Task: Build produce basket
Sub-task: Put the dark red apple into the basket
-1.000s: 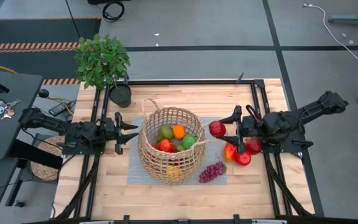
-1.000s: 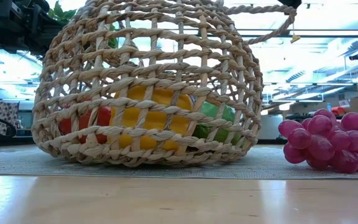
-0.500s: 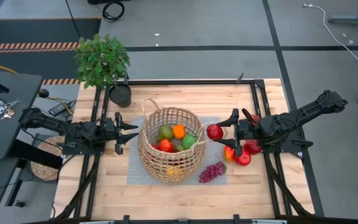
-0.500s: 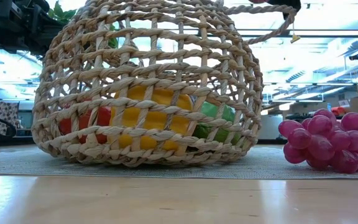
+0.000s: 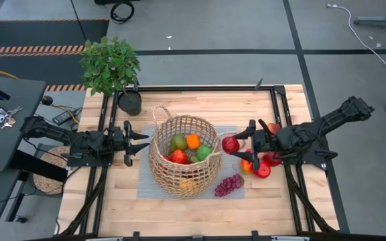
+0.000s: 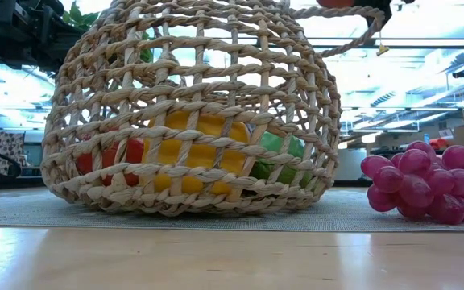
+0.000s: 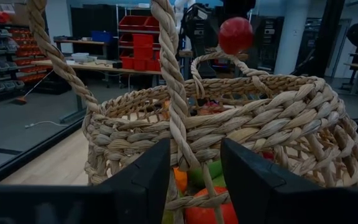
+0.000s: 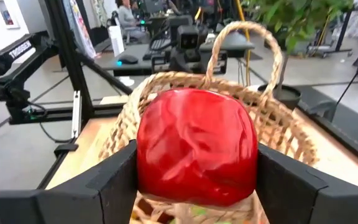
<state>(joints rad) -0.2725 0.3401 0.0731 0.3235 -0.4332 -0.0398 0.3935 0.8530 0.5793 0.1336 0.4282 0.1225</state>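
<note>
Right gripper [image 5: 245, 142] clamped on a red apple [image 5: 231, 143], 1 finger on each side of it, held above the table just right of the basket [image 5: 183, 161] rim and touching or nearly touching the right loop handle [image 8: 244, 46]; contact not resolvable. In the right wrist view, apple [image 8: 196, 144] fills the gap between both fingers [image 8: 110, 174], basket mouth directly beyond. Basket upright on a grey mat [image 5: 145, 184] at table [image 5: 112, 207] centre, holding an orange piece [image 5: 192, 140], 2 green pieces [image 5: 204, 152], a red piece [image 5: 178, 156]; yellow pieces [image 6: 192, 153] visible through the weave in the low view. Outside basket: purple grape bunch [image 5: 228, 184] on the mat at near right, touching or just beside the basket base; cluster of red apples [image 5: 261, 168] under and beside the right arm. Left gripper [image 5: 139, 141] just left of the basket, fingers [image 7: 143, 180] spread, straddling the left loop handle [image 7: 173, 93] without pinching it, nothing held. Potted plant [image 5: 110, 67] at the far left corner of the table, well apart from the basket.
</note>
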